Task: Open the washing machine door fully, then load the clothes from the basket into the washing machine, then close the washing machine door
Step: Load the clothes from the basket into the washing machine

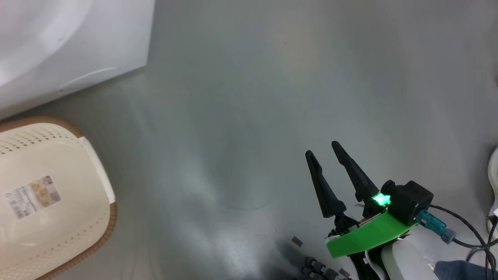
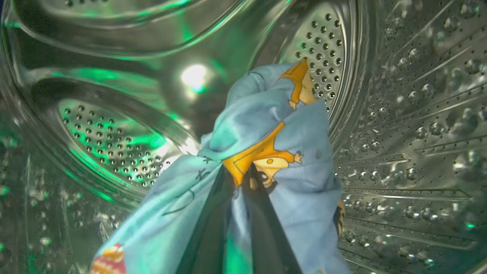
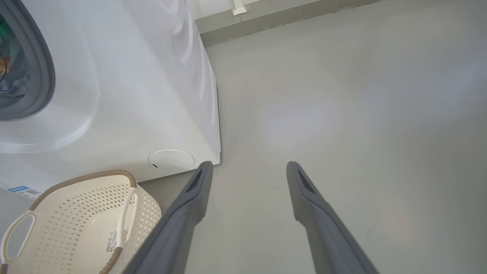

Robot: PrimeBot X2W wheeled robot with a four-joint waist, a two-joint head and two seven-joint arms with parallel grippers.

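– Clothes [image 2: 266,125]: where are they sitting right now?
– They are bunching around the tips of the left gripper [image 2: 237,173], deep inside the steel drum [image 2: 399,114] of the washing machine [image 3: 133,95]. Blue fabric with orange bears is draping ahead of the fingers and to both sides of them.
– Is that gripper gripping them?
– Yes, its fingers are pinching narrowly on a fold, likely so the load is reaching far enough in before being let go.
– What is the right gripper [image 1: 322,149] doing?
– It is hanging spread wide and carrying nothing, above bare floor [image 1: 233,97], probably parking clear of the opening.
– And the basket [image 1: 111,221]?
– It is lying well off to that gripper's left, near the machine's front, showing no fabric inside. Loading is looking nearly done, with releasing and shutting the door left to do.
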